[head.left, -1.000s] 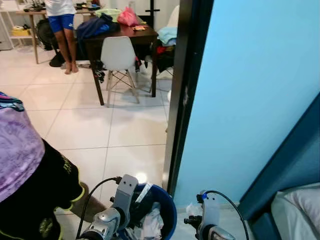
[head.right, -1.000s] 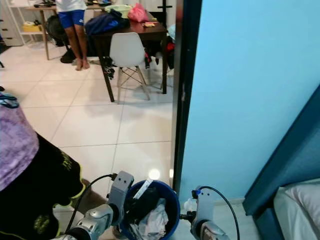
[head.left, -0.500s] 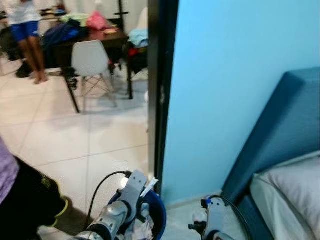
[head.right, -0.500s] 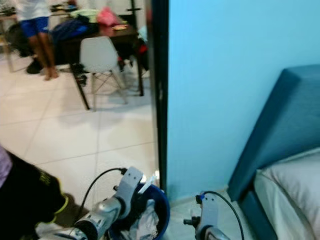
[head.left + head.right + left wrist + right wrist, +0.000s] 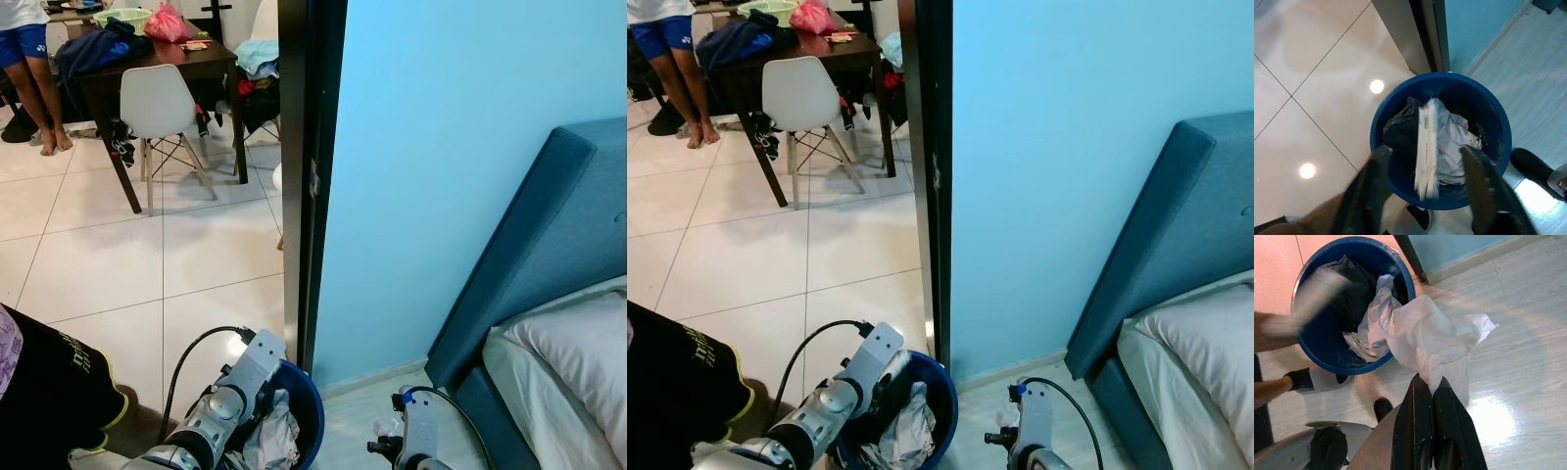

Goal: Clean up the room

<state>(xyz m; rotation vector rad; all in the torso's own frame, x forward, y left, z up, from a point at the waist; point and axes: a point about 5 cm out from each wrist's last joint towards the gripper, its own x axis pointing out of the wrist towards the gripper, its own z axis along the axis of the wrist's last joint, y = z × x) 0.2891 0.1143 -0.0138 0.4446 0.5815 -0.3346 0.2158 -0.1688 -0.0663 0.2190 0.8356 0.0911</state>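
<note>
My camera has swung right, so more of the blue bed now shows. My right gripper (image 5: 1431, 382) pinches a thin, crumpled white bag (image 5: 1432, 335) just beside the round blue bin (image 5: 1308, 340). The bin holds black cloth and crinkly plastic. My left gripper (image 5: 1425, 161) hangs spread wide over the bin, holding nothing. Far off stands a white chair (image 5: 157, 98) by a dark table (image 5: 181, 69).

The 2 head cameras look forward and down past a door frame (image 5: 312, 176) toward a far worktop (image 5: 176, 67). Both wrist cameras look steeply down, close above the blue bin (image 5: 1382, 122), which all 4 views share.
</note>
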